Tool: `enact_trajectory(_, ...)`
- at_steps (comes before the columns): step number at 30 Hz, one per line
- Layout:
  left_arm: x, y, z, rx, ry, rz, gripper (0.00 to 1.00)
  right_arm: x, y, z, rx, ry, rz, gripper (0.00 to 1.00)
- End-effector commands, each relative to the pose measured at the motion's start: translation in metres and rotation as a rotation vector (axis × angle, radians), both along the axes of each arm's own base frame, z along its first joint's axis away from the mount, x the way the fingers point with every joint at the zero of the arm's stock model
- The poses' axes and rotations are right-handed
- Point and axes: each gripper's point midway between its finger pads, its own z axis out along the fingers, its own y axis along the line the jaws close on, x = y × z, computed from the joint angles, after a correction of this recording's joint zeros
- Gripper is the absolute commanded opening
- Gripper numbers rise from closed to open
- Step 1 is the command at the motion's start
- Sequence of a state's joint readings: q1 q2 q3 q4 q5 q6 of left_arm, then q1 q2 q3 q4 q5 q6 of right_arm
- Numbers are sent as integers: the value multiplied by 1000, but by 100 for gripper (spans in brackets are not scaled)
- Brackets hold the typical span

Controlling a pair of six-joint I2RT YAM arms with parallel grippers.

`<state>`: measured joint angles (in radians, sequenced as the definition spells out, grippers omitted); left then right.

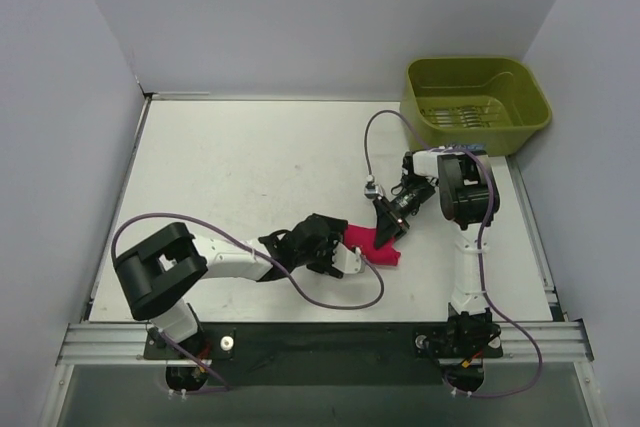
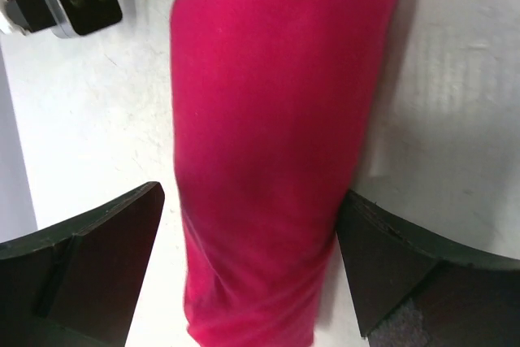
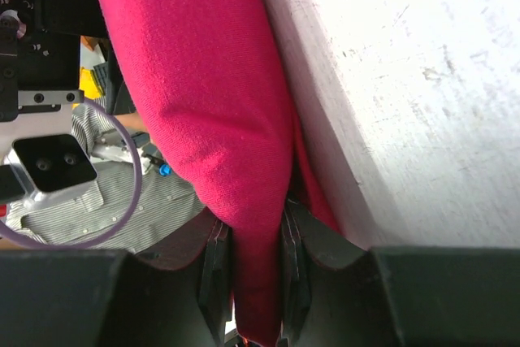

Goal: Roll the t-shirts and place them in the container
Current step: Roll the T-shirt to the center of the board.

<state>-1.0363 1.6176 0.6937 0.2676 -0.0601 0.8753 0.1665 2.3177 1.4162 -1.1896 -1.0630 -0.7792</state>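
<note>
A magenta-red t-shirt (image 1: 375, 245), rolled into a compact bundle, lies near the middle of the white table between my two grippers. My right gripper (image 1: 388, 230) comes down on its far end and is shut on the fabric; in the right wrist view the t-shirt (image 3: 211, 95) is pinched between both pads (image 3: 216, 270). My left gripper (image 1: 340, 252) reaches in from the left, open wide. In the left wrist view the roll (image 2: 272, 136) lies between the spread fingers (image 2: 89, 258), the right one close beside it.
An olive-green plastic tub (image 1: 476, 102) stands at the table's back right corner, behind the right arm. Purple cables loop from both arms over the table (image 1: 240, 167). Grey walls close in on the left, back and right.
</note>
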Motion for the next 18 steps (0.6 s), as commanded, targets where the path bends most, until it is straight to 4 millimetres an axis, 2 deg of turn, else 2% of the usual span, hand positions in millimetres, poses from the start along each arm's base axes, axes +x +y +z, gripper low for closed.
enact_trajectory(1, 23, -4, -2, 12, -55, 27, 96, -7, 2, 12, -2, 61, 24, 8)
enact_trajectory(2, 24, -8, -4, 9, -38, 19, 95, -7, 2, 12, -4, 59, 26, 8)
enact_trajectory(4, 27, -2, -11, 33, 7, 34, 91, -8, 2, 12, -3, 63, 30, 9)
enact_trajectory(5, 29, -5, -9, 27, 19, 30, 84, -9, 2, 12, -1, 61, 31, 9)
enact_trajectory(7, 24, -3, -17, 38, 94, 13, 79, -9, 1, 12, -4, 63, 29, 12)
enact_trajectory(9, 30, 2, -20, 69, 180, 30, 67, -8, 2, 13, 1, 56, 25, 15)
enact_trajectory(10, 26, -3, -22, 56, 239, 3, 63, -9, 2, 14, 5, 56, 23, 21)
enact_trajectory(11, 26, 2, -30, 77, 298, 7, 60, -7, 2, 17, 15, 38, 14, 29)
enact_trajectory(12, 26, -1, -26, 94, 336, -11, 58, -5, 2, 18, 29, 19, 7, 60)
enact_trajectory(14, 26, -1, -32, 116, 390, -17, 55, -4, 2, 28, 57, -28, 1, 69)
enact_trajectory(15, 26, -1, -30, 130, 418, -22, 52, -1, -1, 32, 74, -61, -6, 81)
enact_trajectory(17, 24, -3, -30, 122, 461, -34, 52, 2, -5, 49, 97, -156, -16, 86)
enact_trajectory(18, 20, 5, -32, 147, 501, -38, 52, 8, -12, 55, 106, -198, -48, 96)
